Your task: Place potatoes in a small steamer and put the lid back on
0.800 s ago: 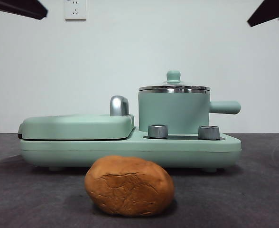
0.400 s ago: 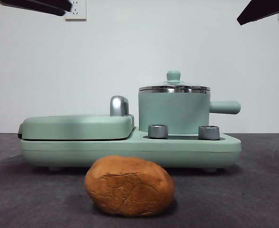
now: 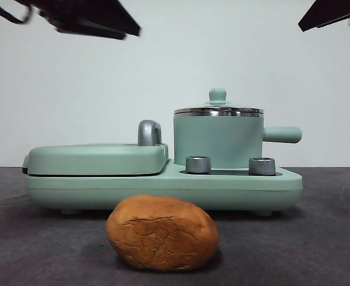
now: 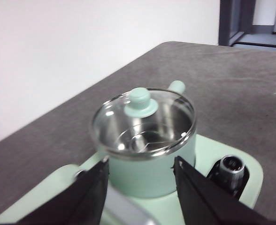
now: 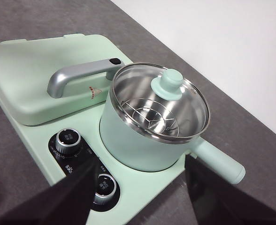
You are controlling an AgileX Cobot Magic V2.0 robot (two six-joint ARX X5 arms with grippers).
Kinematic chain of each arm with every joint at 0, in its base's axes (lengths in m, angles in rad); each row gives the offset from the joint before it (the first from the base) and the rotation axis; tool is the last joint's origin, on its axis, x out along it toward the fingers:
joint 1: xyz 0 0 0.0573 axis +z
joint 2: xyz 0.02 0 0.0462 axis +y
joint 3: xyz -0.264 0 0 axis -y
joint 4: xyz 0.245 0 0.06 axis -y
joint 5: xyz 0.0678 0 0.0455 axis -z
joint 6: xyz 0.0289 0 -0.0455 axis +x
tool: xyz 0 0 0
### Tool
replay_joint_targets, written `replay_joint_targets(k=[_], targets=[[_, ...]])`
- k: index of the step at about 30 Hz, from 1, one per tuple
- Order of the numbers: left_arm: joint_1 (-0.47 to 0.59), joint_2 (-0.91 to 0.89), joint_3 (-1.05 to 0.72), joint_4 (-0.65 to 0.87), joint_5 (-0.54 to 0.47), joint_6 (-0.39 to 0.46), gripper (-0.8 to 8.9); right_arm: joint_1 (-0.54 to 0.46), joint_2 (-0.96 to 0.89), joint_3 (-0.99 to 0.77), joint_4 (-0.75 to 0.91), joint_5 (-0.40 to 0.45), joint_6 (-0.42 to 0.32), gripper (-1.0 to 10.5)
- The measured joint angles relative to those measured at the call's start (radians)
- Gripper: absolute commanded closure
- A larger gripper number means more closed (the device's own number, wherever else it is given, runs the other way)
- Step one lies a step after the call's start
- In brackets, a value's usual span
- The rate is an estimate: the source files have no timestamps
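Potato (image 3: 162,233) lies alone on the dark worktop (image 3: 318,238) at the near edge, in front of the mint-green cooker base (image 3: 163,189) and apart from it; small steamer (image 3: 218,140) stands on the right half of that base, its stubby handle (image 3: 281,134) pointing right; lid (image 3: 218,108) sits closed on the steamer, green knob up, and through the glass a steel rack (image 5: 153,117) shows inside; two steel dials (image 3: 198,164) stand on the base just in front of the steamer; flat grill plate (image 3: 96,158) with its chrome handle (image 3: 149,132) fills the left half, shut; left gripper (image 4: 140,176) hovers above the base near the steamer, jaws parted wide and holding nothing; right gripper (image 5: 140,180) hangs high over the right side, jaws likewise spread apart and empty
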Motion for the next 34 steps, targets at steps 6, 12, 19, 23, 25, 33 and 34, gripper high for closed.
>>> replay_joint_targets(k=[6, 12, 19, 23, 25, 33, 34], targets=[[-0.056, 0.159, 0.127, 0.017, -0.008, -0.021, 4.98, 0.000, 0.000, 0.000, 0.001, 0.000, 0.000, 6.6], [-0.079, 0.341, 0.309, 0.017, -0.011, -0.028, 4.97, 0.000, 0.000, 0.000, 0.005, 0.000, 0.000, 6.6], [-0.085, 0.546, 0.529, 0.018, -0.011, -0.044, 4.99, 0.000, 0.000, 0.000, 0.013, 0.000, 0.000, 6.6], [-0.085, 0.636, 0.597, 0.011, -0.012, -0.079, 4.99, 0.000, 0.000, 0.000, 0.014, 0.000, 0.000, 6.6], [-0.085, 0.670, 0.618, 0.010, -0.014, -0.096, 4.99, 0.000, 0.000, 0.000, 0.015, 0.000, 0.000, 6.6], [-0.085, 0.727, 0.631, 0.023, -0.015, -0.121, 5.01, 0.000, 0.000, 0.000, 0.016, 0.000, 0.000, 6.6], [-0.085, 0.734, 0.631, 0.024, -0.016, -0.122, 5.01, 0.000, 0.000, 0.000, 0.016, 0.000, 0.000, 6.6]])
